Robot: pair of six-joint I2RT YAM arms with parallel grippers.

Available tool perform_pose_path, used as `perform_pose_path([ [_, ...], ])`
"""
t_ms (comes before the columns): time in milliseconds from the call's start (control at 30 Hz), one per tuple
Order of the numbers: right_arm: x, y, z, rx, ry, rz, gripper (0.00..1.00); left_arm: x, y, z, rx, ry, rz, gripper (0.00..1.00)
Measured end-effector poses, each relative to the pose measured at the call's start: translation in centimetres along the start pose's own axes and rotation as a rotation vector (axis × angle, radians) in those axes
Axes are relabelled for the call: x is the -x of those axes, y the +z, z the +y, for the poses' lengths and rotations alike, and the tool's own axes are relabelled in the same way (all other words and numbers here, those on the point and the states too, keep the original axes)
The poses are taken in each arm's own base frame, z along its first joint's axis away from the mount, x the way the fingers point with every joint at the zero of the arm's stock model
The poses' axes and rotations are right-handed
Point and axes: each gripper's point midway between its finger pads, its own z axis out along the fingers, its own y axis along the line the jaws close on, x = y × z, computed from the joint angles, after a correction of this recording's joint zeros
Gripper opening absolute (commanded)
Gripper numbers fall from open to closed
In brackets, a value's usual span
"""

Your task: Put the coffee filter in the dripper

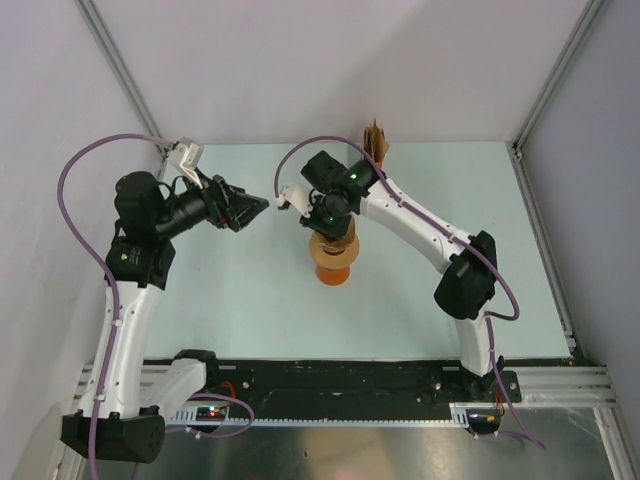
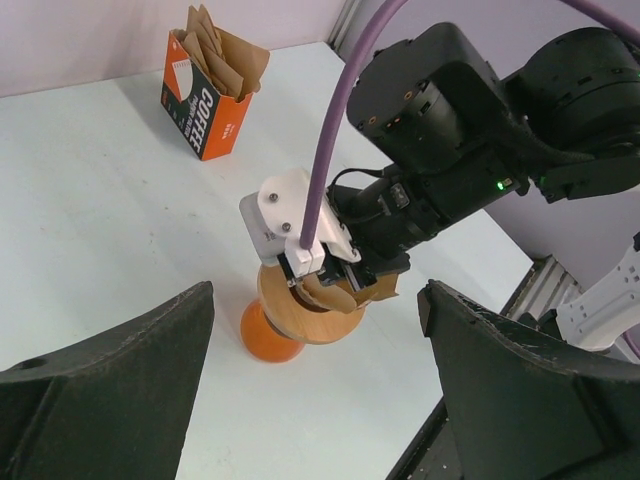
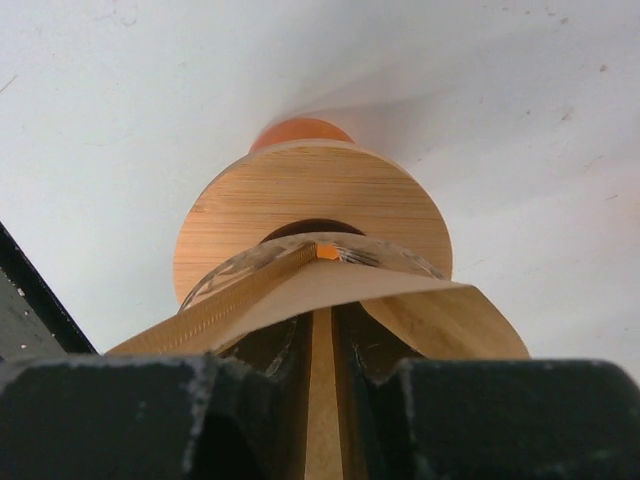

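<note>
Around the fingers of the right gripper (image 3: pixel 318 350), jaws nearly together inside its open mouth: a thin light-brown paper coffee filter (image 3: pixel 400 305), fanned open at the rim of the small clear ribbed cone dripper (image 3: pixel 400 256); impossible to tell from here whether standing in the cone, touching the rim or hanging just above it; dripper perched in a round bamboo disc (image 3: pixel 310 195) atop an orange glass beaker (image 3: pixel 300 133) near the middle of the pale counter (image 2: pixel 100 220); off to the left, well apart from the stack, the left gripper (image 1: pixel 258 206), jaws spread wide and holding nothing; at the back of the counter, an orange cardboard box (image 2: pixel 205 115) stuffed with spare brown papers; judged feather-light and limp, prone to creasing, tearing or springing askew once let go; best taken at the stiffer folded seam, leaving the mouth free to spread against the ribbed wall; only a light pinch needed; probably wise to have it well into the cone before letting go; tall stack likely top-heavy and easily nudged off centre.
</note>
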Motion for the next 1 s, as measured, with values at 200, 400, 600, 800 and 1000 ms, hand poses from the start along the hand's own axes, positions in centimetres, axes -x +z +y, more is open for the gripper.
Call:
perform_pose_path([
  [200, 1.3, -1.8, -0.7, -0.033, -0.005, -0.043, 0.21, 0.2, 0.0, -0.1, -0.002, -0.006, -0.006, 0.9],
  [400, 2.0, -4.3, -1.4, -0.063, 0.005, -0.092, 0.23, 0.2, 0.4, 0.3, -0.004, -0.011, -0.005, 0.87],
  [600, 2.4, -9.7, -3.4, -0.059, 0.128, -0.252, 0.24, -0.5, 2.0, 0.7, -0.056, -0.051, 0.036, 0.75],
  [800, -0.7, -15.6, -5.0, 0.009, 0.387, -0.476, 0.24, -3.9, 5.8, 0.5, -0.167, -0.124, 0.169, 0.54],
  [1000, -1.2, -14.4, -2.6, 0.236, 0.568, -0.585, 0.25, -8.9, 9.6, -0.2, -0.262, -0.213, 0.335, 0.49],
])
